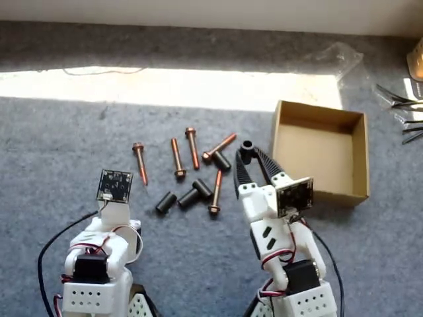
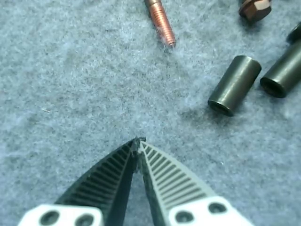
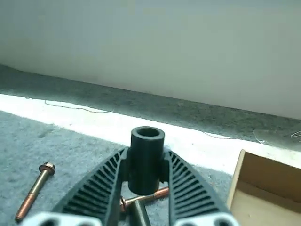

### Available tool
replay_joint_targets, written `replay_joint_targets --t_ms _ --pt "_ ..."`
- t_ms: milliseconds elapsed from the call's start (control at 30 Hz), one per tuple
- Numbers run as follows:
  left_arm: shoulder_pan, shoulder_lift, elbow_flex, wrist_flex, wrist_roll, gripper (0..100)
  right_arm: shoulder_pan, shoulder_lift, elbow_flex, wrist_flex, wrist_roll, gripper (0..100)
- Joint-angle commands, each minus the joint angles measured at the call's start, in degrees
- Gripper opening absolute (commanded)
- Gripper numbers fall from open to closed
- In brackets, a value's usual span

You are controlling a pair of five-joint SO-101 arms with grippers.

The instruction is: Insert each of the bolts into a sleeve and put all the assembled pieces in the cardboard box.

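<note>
— Where was the sleeve (image 3: 147, 141)?
— Upright in my right gripper (image 3: 146, 157), pinched around its lower half, over mid-carpet (image 1: 53, 152) beside the cardboard box (image 1: 281, 142). I judged it rigid, smooth and probably slippery; my left gripper (image 2: 138, 141) was closed on nothing

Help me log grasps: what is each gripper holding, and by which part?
The right gripper holds a black sleeve upright, clamped on its lower sides; the left gripper is shut on nothing.

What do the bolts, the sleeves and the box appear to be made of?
The bolts look like copper-coloured metal, perhaps plated: reddish sheen, cut threads. The sleeves are smooth, dark, dull-satin tubes; metal or plastic, unclear. The cardboard box is plain brown matte board with raw edges.
</note>
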Motion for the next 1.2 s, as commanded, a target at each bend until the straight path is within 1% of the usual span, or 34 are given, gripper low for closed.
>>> replay_joint_targets --t_ms 0,133,200,300,367,533,700,833,1167 --pt "0.48 -0.13 1.27 0.00 0.18 1 -1.98 -0.84 8.40 -2.95 -0.18 0.5" --pt "0.40 -0.13 1.27 -5.01 -0.88 1 -4.26 -0.75 8.40 -2.77 -0.18 0.5" --pt "0.40 -0.13 1.27 -7.65 -7.12 1 -5.14 -0.75 8.40 -2.77 -0.18 0.5" --pt "0.40 -0.13 1.27 -11.60 -19.08 1 -5.41 -0.75 8.40 -2.77 -0.18 0.5" --pt "0.40 -0.13 1.27 -14.42 -23.56 1 -5.14 -0.66 8.40 -2.77 -0.18 0.5" --pt "0.31 -0.13 1.01 -18.81 -23.91 1 -5.14 -0.57 8.40 -2.42 -0.18 0.5" --pt "0.31 -0.13 -1.45 -18.73 -23.91 1 -5.14 -0.57 8.40 2.51 -0.18 0.5" --pt "0.31 -0.13 -6.02 -18.73 -23.91 1 -5.14 -0.57 8.40 2.68 -0.18 0.5" --pt "0.31 -0.04 -17.10 -9.93 -23.82 1 -5.14 -0.57 8.40 4.53 -0.18 0.5"
